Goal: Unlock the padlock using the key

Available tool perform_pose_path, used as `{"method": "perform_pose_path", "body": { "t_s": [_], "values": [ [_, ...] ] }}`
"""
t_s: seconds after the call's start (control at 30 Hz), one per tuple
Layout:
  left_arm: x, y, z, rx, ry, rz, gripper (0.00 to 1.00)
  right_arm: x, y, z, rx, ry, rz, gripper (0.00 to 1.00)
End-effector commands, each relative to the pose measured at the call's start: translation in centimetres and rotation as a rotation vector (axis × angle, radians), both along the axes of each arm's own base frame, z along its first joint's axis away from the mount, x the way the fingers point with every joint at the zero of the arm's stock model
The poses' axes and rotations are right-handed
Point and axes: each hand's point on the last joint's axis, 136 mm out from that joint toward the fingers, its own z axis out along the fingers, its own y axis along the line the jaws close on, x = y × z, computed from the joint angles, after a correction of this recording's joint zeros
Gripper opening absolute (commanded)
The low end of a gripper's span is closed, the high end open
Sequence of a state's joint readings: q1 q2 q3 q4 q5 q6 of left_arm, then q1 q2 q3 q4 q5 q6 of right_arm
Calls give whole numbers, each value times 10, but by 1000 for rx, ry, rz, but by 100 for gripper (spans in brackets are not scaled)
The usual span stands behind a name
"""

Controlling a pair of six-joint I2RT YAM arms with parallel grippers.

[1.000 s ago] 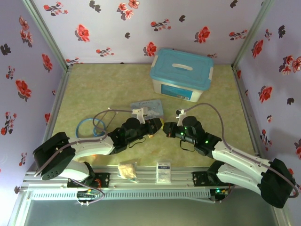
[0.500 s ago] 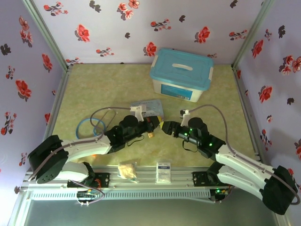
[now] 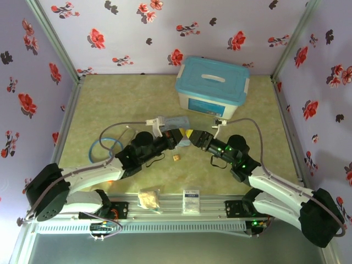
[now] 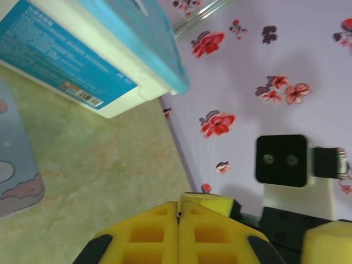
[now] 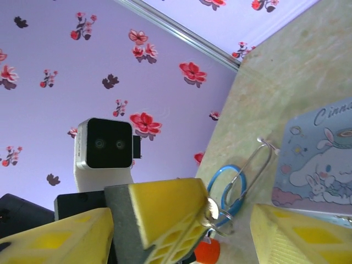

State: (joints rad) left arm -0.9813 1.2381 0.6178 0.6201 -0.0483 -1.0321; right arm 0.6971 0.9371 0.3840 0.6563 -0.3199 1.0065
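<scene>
So both arms are reaching into the middle of the table and the two claws meet tip to tip, just in front of the cartoon tin.

The left gripper is pinched fully shut. In its own wrist view the two yellow pads sit flush with no gap. From the right wrist cam there's a tiny bit of metal with a silvery loop poking out at its tip. That looks like the key, but it's blurry, so I'm not 100% sure.

The right gripper is spread wide and holds nothing. Its fingers sit on either side of the left claw's tip without touching it, as far as I can see.

The padlock seems to be the tiny brass-coloured square lying on the table by itself. It's a bit nearer than the claws and close to the left arm, with nothing touching it.

Other stuff: a blue-lidded box at the far side, right of centre, and a stethoscope with blue tubing coiled on the left.
</scene>
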Motion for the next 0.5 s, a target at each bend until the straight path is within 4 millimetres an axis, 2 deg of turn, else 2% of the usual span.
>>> {"method": "perform_pose_path", "body": {
  "t_s": [0.0,0.1,0.27,0.37,0.47],
  "values": [
    [1,4,41,-74,-74,8,0,-4,0,20,68,-60,24,66],
    [-2,4,51,-102,-77,-3,0,-4,3,21,89,-65,39,64],
    [-3,3,55,-108,-75,-13,0,-6,6,36,180,-101,69,49],
    [-3,3,55,-117,-73,-12,0,-5,10,36,188,-92,85,43],
    [-3,3,57,-121,-75,-12,0,-4,10,34,194,-88,86,32]
  ]
}}
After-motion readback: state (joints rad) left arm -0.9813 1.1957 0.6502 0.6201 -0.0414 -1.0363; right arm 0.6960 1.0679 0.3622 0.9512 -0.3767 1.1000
